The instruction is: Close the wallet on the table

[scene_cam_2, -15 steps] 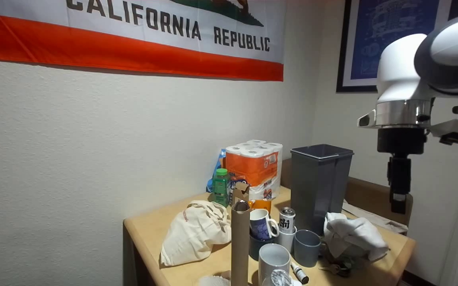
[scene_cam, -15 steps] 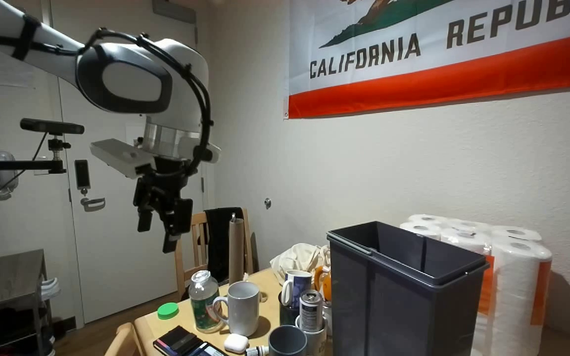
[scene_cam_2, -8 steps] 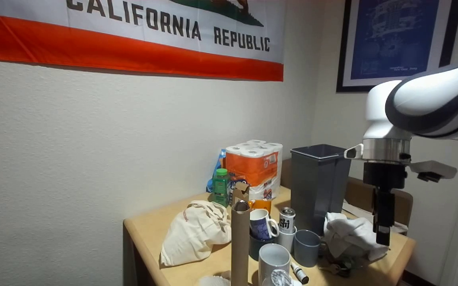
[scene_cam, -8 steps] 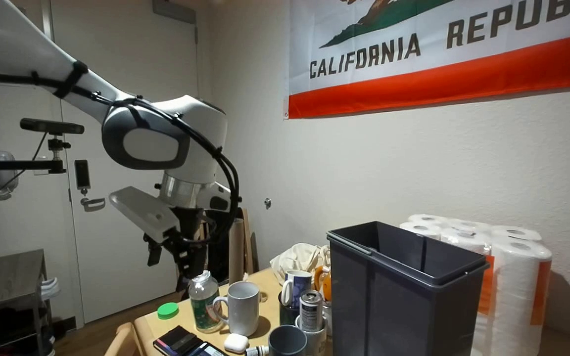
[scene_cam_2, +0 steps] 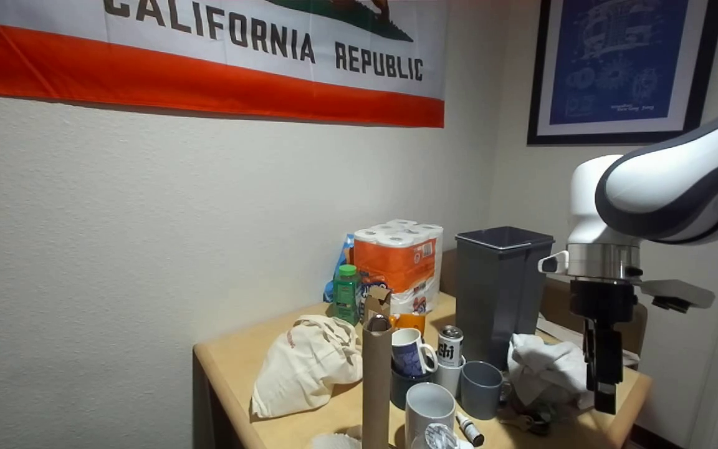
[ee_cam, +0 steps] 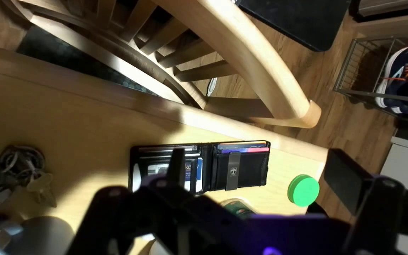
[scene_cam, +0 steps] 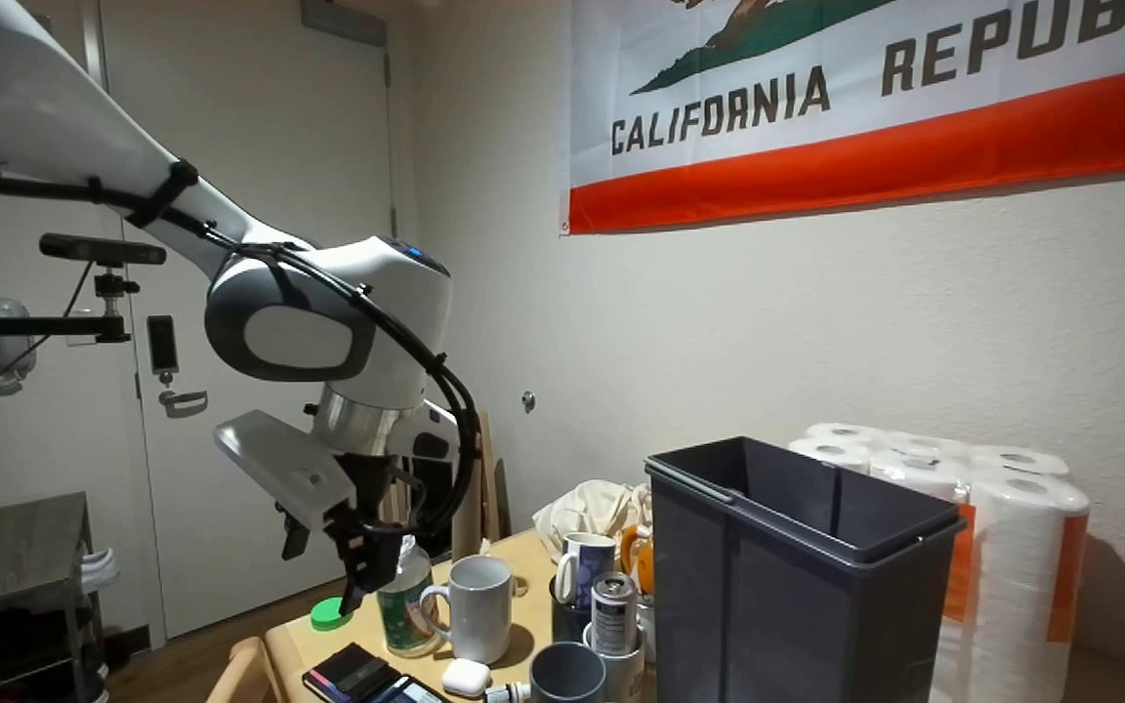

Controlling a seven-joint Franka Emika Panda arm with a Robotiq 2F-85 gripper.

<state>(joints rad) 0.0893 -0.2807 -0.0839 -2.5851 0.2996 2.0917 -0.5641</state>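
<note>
The black wallet [ee_cam: 250, 171] lies open and flat on the light wooden table [ee_cam: 83, 124], close to its edge. The wrist view shows card slots in both halves and a metal clip on the right half. In an exterior view the wallet [scene_cam: 348, 674] is cut by the bottom edge; the remaining exterior view does not show it. My gripper [ee_cam: 255, 156] is open and empty, above the table and apart from the wallet. One finger [ee_cam: 176, 163] covers part of the wallet's left half in the wrist view. In both exterior views the gripper [scene_cam: 324, 570] [scene_cam_2: 605, 396] points down.
A clear bottle [scene_cam: 401, 620] and a grey-white mug [scene_cam: 480, 610] stand beside the wallet. A green cap [ee_cam: 304, 190] lies near the table corner. Keys [ee_cam: 41, 184] lie on the left. A wooden chair back [ee_cam: 267, 71] borders the table edge. A tall dark bin [scene_cam: 777, 586] stands farther off.
The arm and open gripper have come down a long way toward the table, more slowly in the last half second. The wallet and other objects have not moved.
</note>
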